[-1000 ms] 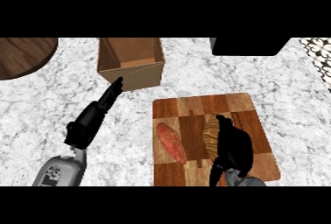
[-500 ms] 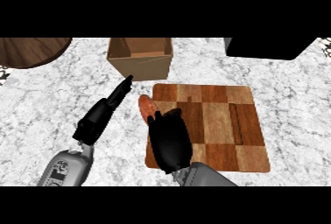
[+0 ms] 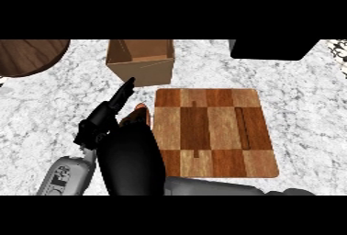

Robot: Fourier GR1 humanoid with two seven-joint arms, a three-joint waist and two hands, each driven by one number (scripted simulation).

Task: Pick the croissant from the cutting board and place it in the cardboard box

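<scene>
The croissant [image 3: 139, 111] shows only as a reddish-brown tip past the top of my right hand [image 3: 129, 158]. That hand is seen from the back, curled round the croissant, just off the left edge of the checkered wooden cutting board [image 3: 217, 133]. Nothing lies on the board. The open cardboard box [image 3: 141, 58] stands on the counter above the hand, apart from it. My left hand [image 3: 103, 120] lies close to the left of the croissant, its straight fingers [image 3: 124, 90] pointing up at the box's front wall.
A round dark wooden plate [image 3: 27, 55] sits at the top left. A black block [image 3: 271, 48] stands at the top right. The grey speckled counter [image 3: 305, 105] runs all round the board.
My right hand has moved left off the cutting board with the croissant in it, and now sits beside the left hand. The board now lies bare.
</scene>
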